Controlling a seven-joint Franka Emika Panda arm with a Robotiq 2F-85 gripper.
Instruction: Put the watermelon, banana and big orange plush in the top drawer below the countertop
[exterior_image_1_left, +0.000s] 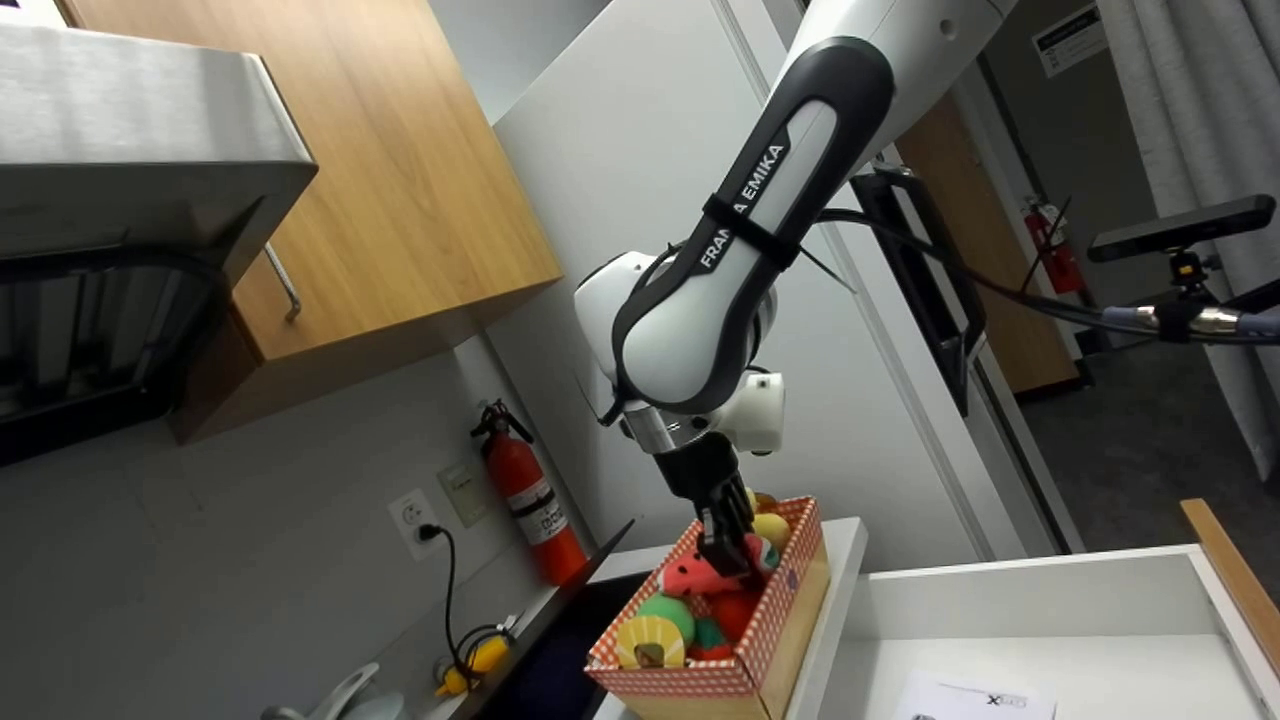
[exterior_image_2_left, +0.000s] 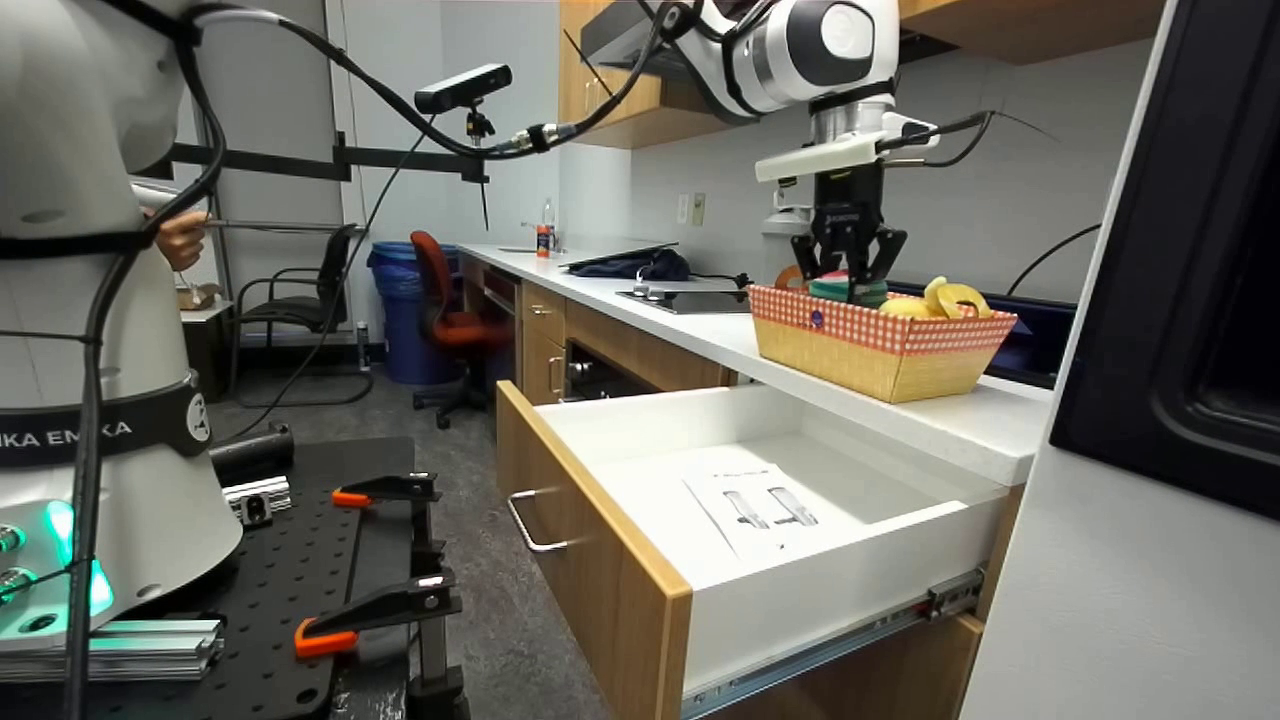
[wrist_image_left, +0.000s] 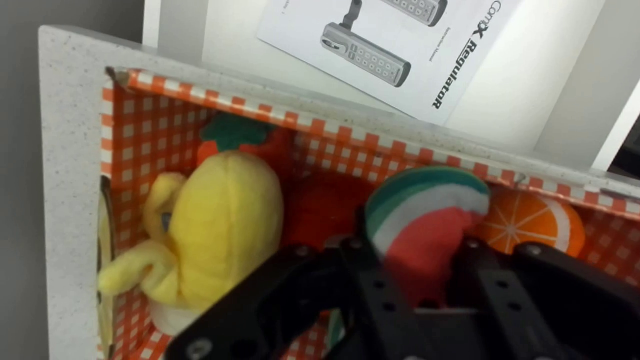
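Note:
The watermelon (wrist_image_left: 425, 215), a red wedge with a green rind, is squeezed between the fingers of my gripper (wrist_image_left: 416, 242), inside the basket. In both exterior views my gripper (exterior_image_1_left: 727, 560) (exterior_image_2_left: 848, 280) points down into the basket around the watermelon (exterior_image_1_left: 693, 577) (exterior_image_2_left: 826, 288). An orange plush with a slice face (wrist_image_left: 532, 225) lies beside the right finger. A yellow plush (wrist_image_left: 227, 225) with curled ends lies left of the gripper; I cannot tell if it is the banana. The white top drawer (exterior_image_2_left: 835, 560) is open below the countertop and also shows in an exterior view (exterior_image_1_left: 1030, 590).
The red-checked basket (exterior_image_2_left: 870, 350) stands on the white countertop (exterior_image_2_left: 690, 335) at the drawer's edge, holding several other plush fruits. A printed booklet (exterior_image_2_left: 755, 505) lies on the drawer floor. A fire extinguisher (exterior_image_1_left: 533, 500) and a hood (exterior_image_1_left: 140, 110) stand beyond. A white panel (exterior_image_2_left: 1150, 600) borders the counter.

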